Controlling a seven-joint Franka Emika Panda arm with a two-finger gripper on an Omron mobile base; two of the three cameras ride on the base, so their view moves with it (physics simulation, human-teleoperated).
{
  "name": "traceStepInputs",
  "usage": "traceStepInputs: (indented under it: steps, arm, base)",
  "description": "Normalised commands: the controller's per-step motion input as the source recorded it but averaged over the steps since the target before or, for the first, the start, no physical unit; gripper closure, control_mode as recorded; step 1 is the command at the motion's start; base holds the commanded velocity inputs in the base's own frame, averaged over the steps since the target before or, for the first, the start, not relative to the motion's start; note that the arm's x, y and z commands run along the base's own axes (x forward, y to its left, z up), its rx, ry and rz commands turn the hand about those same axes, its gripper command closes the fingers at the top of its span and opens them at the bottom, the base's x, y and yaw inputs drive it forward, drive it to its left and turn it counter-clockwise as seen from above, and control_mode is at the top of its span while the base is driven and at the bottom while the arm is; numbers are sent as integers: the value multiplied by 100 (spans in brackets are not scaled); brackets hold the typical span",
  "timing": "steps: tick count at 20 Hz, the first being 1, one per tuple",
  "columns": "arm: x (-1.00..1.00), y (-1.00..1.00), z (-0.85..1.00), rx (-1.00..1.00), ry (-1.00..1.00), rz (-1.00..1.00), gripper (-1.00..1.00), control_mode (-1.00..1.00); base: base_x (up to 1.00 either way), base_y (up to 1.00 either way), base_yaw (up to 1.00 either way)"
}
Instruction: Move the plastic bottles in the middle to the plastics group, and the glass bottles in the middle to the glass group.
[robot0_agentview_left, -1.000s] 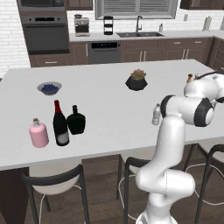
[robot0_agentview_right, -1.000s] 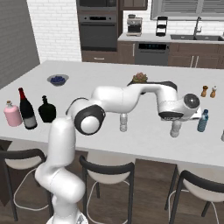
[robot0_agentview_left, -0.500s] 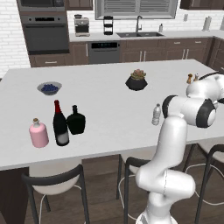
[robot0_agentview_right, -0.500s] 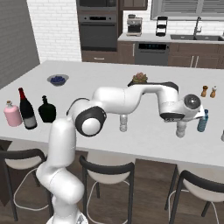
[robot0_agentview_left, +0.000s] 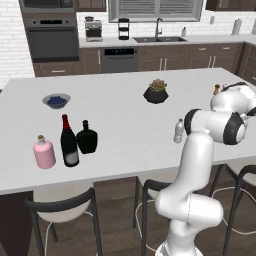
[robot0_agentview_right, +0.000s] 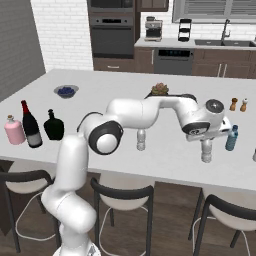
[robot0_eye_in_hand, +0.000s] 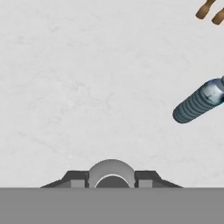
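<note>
Over the last second the gripper (robot0_agentview_right: 206, 145) has edged right and a little down, carrying a small clear bottle (robot0_agentview_right: 206, 154) closer to the blue bottle (robot0_agentview_right: 231, 138) of the plastics group.

Jaws are clamped on the clear bottle just under its grey cap (robot0_eye_in_hand: 111, 169), which sits between the finger tips in the hand view. It hangs upright just beside the blue bottle, not touching it; its base looks to be on or barely off the counter (robot0_agentview_right: 165, 162), I can't say which from this angle. I judge it light, thin-walled and slick: a hard squeeze would buckle it, so the stiffer neck is the right hold. A second clear bottle (robot0_agentview_right: 141, 140) stands mid-counter. The wine bottle (robot0_agentview_left: 68, 142) already stands with the glass group at the far left.
</note>
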Motion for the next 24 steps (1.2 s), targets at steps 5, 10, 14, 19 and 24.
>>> traceStepInputs:
  steps: [5, 10, 14, 19, 24]
  arm:
    - [4, -5, -3, 13, -4, 0, 100, -100]
    - [17, -28, -11, 16, -16, 0, 100, -100]
    - [3, -36, 0, 13, -13, 0, 100, -100]
    - [0, -22, 1, 3, -2, 0, 100, -100]
    - [0, -8, 0, 0, 0, 0, 100, -100]
  base:
    - [0, 0, 0]
    - [0, 0, 0]
    - [0, 0, 0]
    - [0, 0, 0]
    - [0, 0, 0]
